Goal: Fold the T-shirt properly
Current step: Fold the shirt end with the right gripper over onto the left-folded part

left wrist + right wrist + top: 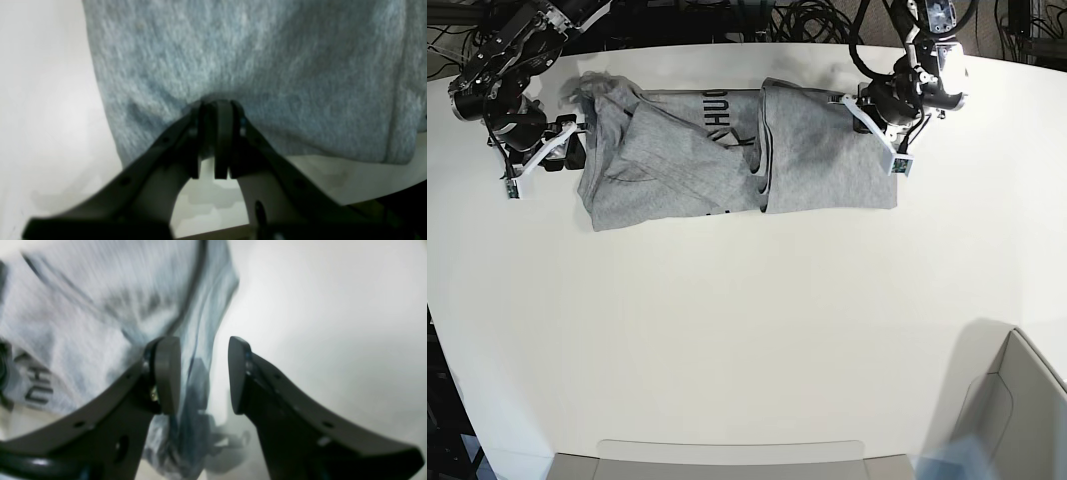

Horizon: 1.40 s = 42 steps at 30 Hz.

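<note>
On left wrist view: left gripper (215, 110) pinches T-shirt (247, 73) hem; soft, limp knit.
Right wrist: right gripper (204, 373) spread, cloth between, unheld.
Base: shirt bunched across table (747, 340); grasp corners, seams.

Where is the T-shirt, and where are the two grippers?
T-shirt (827, 160), base view, on the plain grey folded part.
Left gripper (217, 110), left wrist view, midway between its fingertips, at the cloth.
Right gripper (204, 350), right wrist view, in the gap between its fingertips.
</note>
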Tool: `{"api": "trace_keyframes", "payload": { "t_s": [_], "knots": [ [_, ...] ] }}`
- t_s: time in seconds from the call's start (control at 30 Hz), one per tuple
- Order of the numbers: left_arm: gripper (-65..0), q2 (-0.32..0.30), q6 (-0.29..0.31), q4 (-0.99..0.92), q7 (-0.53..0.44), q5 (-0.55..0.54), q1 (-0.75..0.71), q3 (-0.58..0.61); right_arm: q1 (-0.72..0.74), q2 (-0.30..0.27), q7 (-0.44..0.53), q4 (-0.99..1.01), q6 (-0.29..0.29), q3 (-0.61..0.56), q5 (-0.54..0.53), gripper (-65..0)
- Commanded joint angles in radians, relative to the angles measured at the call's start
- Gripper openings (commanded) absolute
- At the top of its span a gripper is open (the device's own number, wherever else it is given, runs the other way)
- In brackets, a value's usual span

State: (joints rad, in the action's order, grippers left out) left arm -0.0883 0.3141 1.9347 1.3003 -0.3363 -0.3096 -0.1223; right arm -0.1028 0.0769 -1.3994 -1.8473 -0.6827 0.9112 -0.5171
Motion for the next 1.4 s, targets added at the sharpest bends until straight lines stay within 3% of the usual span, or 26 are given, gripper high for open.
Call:
{"api": "trace_keyframes", "payload": {
  "t_s": [0.0, 0.23, 0.37, 0.57, 0.73, 0.87, 1.37],
  "knots": [
    [-58.7, -0.003, 0.001, 0.015, -0.009, -0.005, 0.003, 0.002, 0.001, -0.009, 0.003, -0.015, -0.015, -0.001, -0.035, -41.0],
    [-58.6, -0.003, 0.001, 0.015, -0.009, -0.005, 0.002, 0.011, -0.005, -0.009, 0.003, -0.005, -0.015, -0.019, -0.225, -41.0],
    [-58.6, -0.003, 0.001, 0.015, -0.009, -0.004, 0.000, 0.060, -0.012, -0.009, 0.003, 0.068, -0.015, -0.045, -0.259, -41.0],
    [-58.6, -0.003, 0.001, 0.015, -0.009, -0.004, 0.000, 0.092, -0.025, -0.012, 0.003, 0.191, -0.015, -0.039, -0.229, -41.0],
    [-58.6, -0.003, 0.001, 0.015, -0.009, -0.004, 0.000, 0.092, -0.007, -0.012, 0.003, 0.189, -0.015, 0.061, -0.105, -41.1],
    [-58.6, -0.003, 0.001, 0.013, -0.009, -0.002, 0.000, 0.091, 0.001, -0.013, 0.003, 0.197, -0.015, 0.061, -0.048, -41.1],
    [-58.6, 0.000, 0.001, 0.013, -0.009, -0.002, 0.002, 0.091, 0.001, -0.021, 0.003, 0.378, -0.015, -0.185, -0.048, -41.1]
  ]
}}
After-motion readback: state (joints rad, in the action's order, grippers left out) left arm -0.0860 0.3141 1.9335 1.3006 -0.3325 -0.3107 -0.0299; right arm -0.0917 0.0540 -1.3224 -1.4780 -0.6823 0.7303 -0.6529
